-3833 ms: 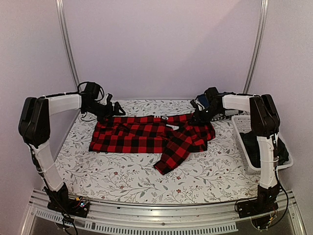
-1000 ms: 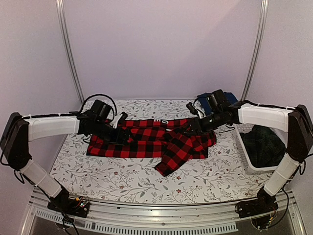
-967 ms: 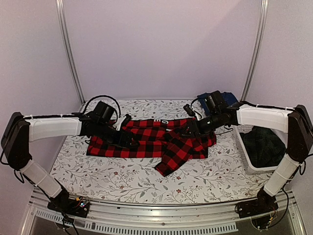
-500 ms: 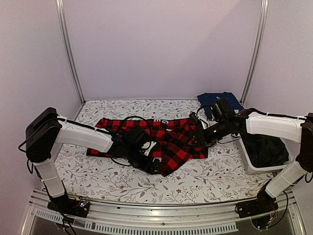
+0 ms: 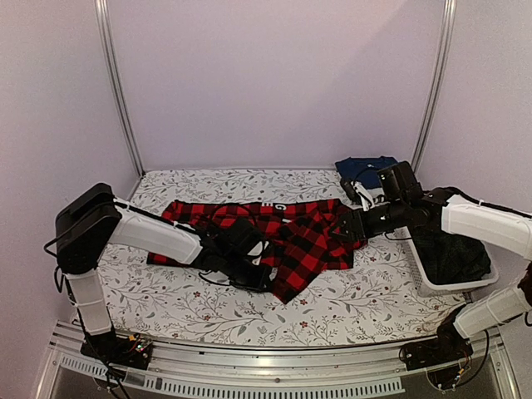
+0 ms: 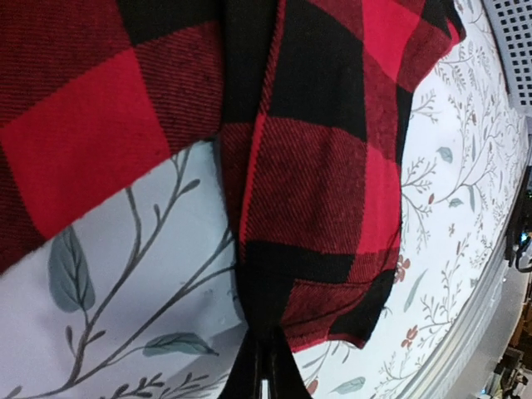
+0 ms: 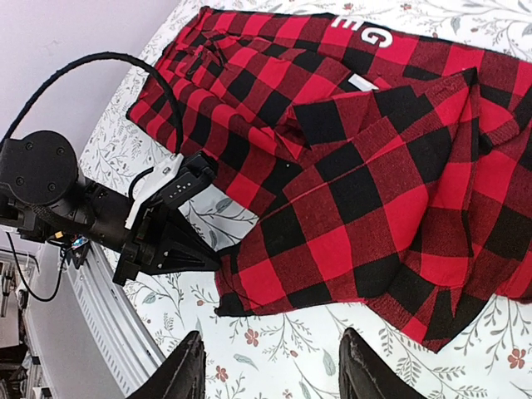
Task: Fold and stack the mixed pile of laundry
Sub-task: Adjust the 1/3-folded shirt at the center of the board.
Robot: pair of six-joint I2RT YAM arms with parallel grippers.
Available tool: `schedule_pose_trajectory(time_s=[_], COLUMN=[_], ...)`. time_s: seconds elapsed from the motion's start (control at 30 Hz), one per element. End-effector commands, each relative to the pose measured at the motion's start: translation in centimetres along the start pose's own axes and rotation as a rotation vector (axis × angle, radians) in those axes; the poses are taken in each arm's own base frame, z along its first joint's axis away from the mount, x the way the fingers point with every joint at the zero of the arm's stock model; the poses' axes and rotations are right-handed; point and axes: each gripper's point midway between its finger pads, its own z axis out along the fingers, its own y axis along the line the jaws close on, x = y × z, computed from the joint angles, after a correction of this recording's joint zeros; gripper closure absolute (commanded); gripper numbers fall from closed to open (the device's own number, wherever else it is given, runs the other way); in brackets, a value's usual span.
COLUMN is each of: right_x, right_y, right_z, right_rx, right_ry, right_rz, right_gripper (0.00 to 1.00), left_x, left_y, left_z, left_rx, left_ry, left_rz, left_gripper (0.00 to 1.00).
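We see the left hand (image 6: 261,374) clamped on the near flap of the red-and-black flannel shirt (image 5: 301,239); the right hand (image 7: 270,370) hovers over it, fingers apart.

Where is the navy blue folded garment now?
In the top view, the navy blue folded garment lies at the floral-print table cloth's far right corner, behind the right gripper, beside the white plastic lattice basket.
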Motion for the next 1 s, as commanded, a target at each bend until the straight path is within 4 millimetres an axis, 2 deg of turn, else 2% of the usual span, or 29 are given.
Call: schedule_pose_trajectory(time_s=[0.0,0.13,0.23,0.37,0.53,0.63,0.97], right_x=[-1.9,-3.3,-4.6,-6.4,-8.0,-8.6,-9.0], right_y=[1.5,3.3,4.5,6.1,7.7,8.6,9.0], right_z=[-1.5,-2.2,-2.6,-2.1,-0.9,-0.5,2.4], right_rx=[-0.041,-0.104,-0.135,-0.205,-0.309,-0.361,-0.471], right_ry=[-0.112,-0.189,-0.228,-0.243,-0.235,-0.225,-0.146], right_rz=[-0.144,-0.308,-0.439,-0.545,-0.630,-0.675,-0.705], right_gripper=[0.45,0.40,0.36,0.34,0.31,0.31,0.23], left_x=[-2.3,-5.0,-6.2,-8.9,-11.8,-12.6,-13.6], left_y=[-1.4,-3.4,-4.4,-4.5,-6.2,-6.8,-8.5], left_z=[-3.5,-6.0,-7.7,-10.8,-14.6,-15.6,-17.9], left_rx=[-0.087,-0.140,-0.205,-0.341,-0.432,-0.460,-0.538], left_ry=[-0.072,-0.095,-0.117,-0.213,-0.347,-0.364,-0.471], left_rz=[0.137,0.377,0.556,0.749,1.005,1.095,1.238], left_gripper=[1.00,1.00,1.00,1.00,1.00,1.00,1.00])
